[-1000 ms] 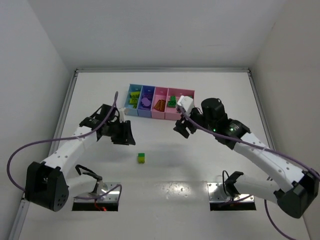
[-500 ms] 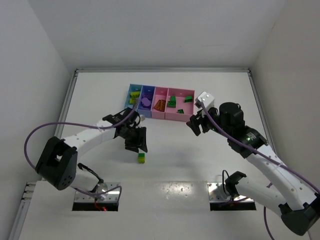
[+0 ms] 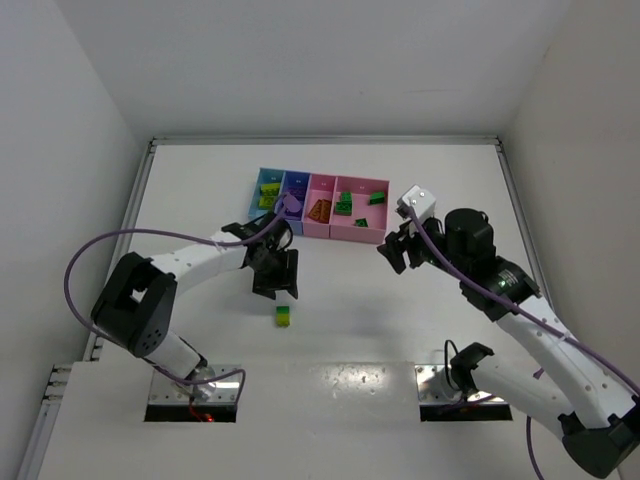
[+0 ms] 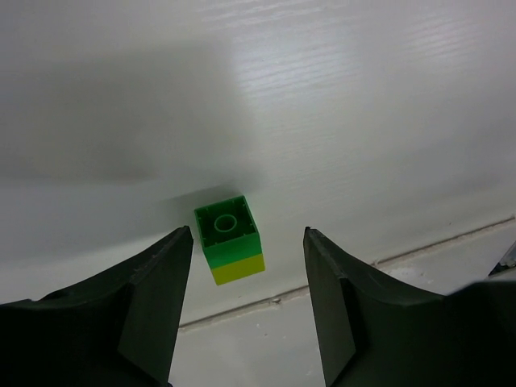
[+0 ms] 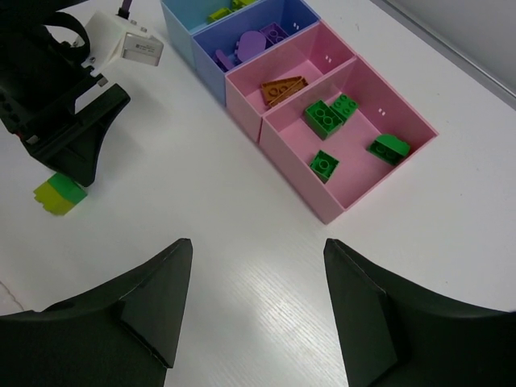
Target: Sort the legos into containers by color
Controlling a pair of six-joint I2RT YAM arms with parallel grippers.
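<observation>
A green brick stacked on a yellow one stands alone on the white table, also in the left wrist view and the right wrist view. My left gripper is open and hovers just behind and above it, the stack lying between the jaws, untouched. The containers stand at the back centre. The wider pink bin holds green bricks, the narrow pink one an orange piece, the blue one purple pieces. My right gripper is open and empty, right of the bins.
White walls close in the table at the left, back and right. Two metal mounting plates sit at the near edge by the arm bases. Purple cables loop from both arms. The left arm's wrist stands between the bins and the stack.
My left gripper has swung right and nearer, from beside the bins to just over the green-yellow stack. My right gripper has pulled back to the right, away from the wider pink bin.
</observation>
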